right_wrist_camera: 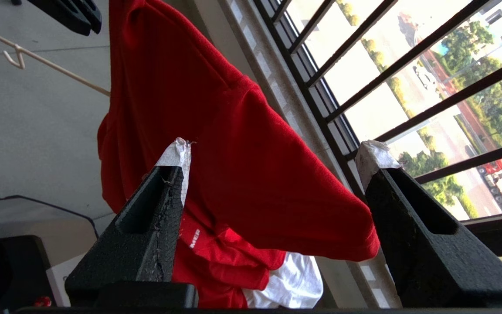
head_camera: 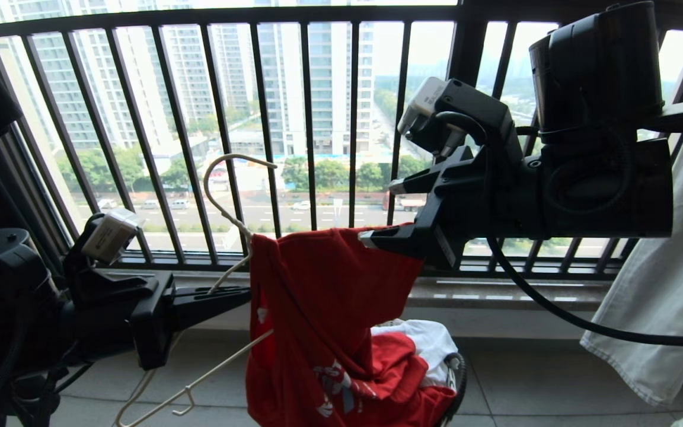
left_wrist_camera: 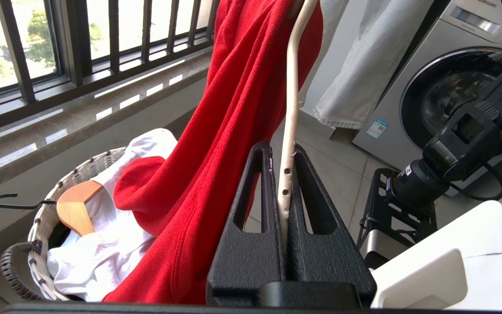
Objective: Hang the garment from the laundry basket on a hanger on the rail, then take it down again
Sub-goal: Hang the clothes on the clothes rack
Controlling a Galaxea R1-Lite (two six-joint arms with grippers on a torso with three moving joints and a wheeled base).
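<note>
The red garment [head_camera: 324, 296] drapes over one arm of the cream-white hanger [head_camera: 223, 196], and its lower part trails into the laundry basket [left_wrist_camera: 37, 244]. My left gripper [left_wrist_camera: 283, 150] is shut on the hanger's thin wire [left_wrist_camera: 292, 109], level at the left of the head view [head_camera: 241, 293]. My right gripper [head_camera: 383, 212] reaches in from the right at the garment's upper corner, and its fingers stand wide open. In the right wrist view a red sleeve [right_wrist_camera: 277, 196] hangs loose between the taped fingertips [right_wrist_camera: 177, 150], unpinched. No clothes rail is in view.
The black barred window railing [head_camera: 306, 118] and its stone sill [head_camera: 495, 293] run close behind. A pale cloth [head_camera: 661, 284] hangs at the right. The basket also holds a white garment [left_wrist_camera: 103, 253] and a wooden hanger [left_wrist_camera: 74, 209]. A washing machine [left_wrist_camera: 451, 87] stands to the side.
</note>
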